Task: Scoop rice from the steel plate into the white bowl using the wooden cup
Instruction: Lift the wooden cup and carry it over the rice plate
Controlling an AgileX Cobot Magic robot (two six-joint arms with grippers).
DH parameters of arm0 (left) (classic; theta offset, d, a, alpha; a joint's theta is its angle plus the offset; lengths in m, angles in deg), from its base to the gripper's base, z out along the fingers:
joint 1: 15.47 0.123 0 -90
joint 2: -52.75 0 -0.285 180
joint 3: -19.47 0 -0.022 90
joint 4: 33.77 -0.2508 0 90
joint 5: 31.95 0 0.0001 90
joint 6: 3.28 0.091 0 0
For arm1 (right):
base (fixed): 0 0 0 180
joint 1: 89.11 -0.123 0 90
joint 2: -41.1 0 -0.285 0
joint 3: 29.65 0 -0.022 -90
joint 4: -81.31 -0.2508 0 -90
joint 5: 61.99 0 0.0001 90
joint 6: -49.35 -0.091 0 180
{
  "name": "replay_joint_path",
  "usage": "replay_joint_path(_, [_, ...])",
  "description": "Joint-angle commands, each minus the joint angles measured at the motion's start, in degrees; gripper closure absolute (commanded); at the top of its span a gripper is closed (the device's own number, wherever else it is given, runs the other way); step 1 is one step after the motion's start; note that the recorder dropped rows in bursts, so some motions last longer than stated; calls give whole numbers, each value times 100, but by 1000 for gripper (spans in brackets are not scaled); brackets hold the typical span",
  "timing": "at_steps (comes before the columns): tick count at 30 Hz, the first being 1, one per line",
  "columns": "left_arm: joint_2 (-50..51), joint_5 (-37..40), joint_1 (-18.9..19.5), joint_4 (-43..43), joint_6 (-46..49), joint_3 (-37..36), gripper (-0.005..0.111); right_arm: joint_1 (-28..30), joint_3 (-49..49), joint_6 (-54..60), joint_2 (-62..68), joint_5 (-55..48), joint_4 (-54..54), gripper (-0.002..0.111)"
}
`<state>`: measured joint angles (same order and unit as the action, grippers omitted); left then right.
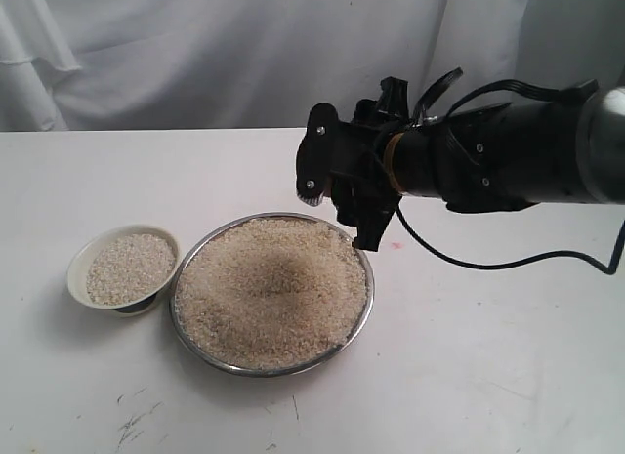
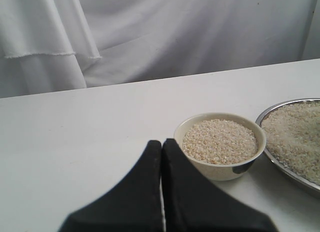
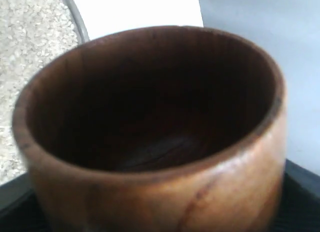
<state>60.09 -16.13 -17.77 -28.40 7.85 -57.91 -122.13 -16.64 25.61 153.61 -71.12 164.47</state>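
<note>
Wooden cup (image 3: 150, 192), empty, sits pinched in your right claw (image 1: 339, 220) over the rim of the steel plate (image 1: 293, 371); your left claw (image 2: 161, 144) is pressed together near the white bowl (image 2: 220, 169).

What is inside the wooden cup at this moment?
The wooden cup looks empty: bare dark wood down to its floor, no grains in it. The near inner wall is hidden behind the rim.

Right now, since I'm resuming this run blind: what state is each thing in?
right gripper: shut on the wooden cup
wooden cup: empty inside
left gripper: shut, holding nothing
white bowl: nearly full of rice
steel plate: heaped with rice
</note>
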Motion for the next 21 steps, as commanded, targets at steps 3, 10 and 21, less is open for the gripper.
replay_joint_path(3, [44, -58, -37, 6, -10, 16, 107, -351, -38, 362, -18, -118, -496, 108])
replay_joint_path(10, [44, -58, -37, 6, -32, 16, 107, -363, -38, 259, -144, 404, -4535, 108])
replay_joint_path(21, [44, -58, -37, 6, -16, 16, 107, -363, -38, 667, -193, 389, -4612, 108])
